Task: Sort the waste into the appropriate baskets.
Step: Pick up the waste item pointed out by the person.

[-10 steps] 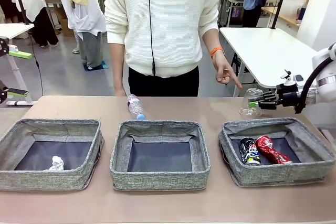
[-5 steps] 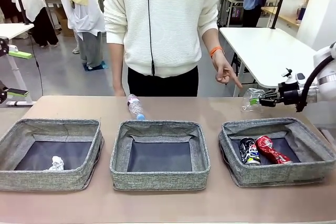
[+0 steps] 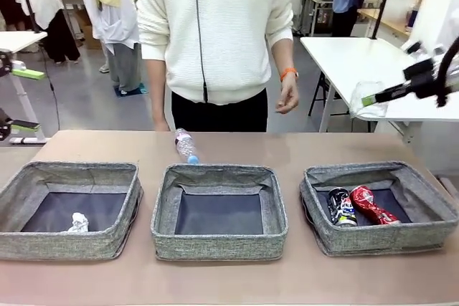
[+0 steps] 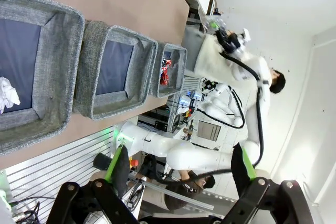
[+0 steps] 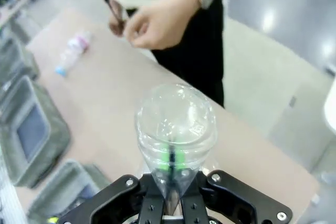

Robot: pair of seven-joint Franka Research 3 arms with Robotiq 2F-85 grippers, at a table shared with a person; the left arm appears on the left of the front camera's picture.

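printed can point(image 3: 342, 207): lettering too small

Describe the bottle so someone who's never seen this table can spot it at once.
On the table, take the middle basket of the three grey ones. Just beyond its far-left corner, on the side of the person, lies the bottle. It is clear with a blue cap and rests on bare tabletop, not in a basket.
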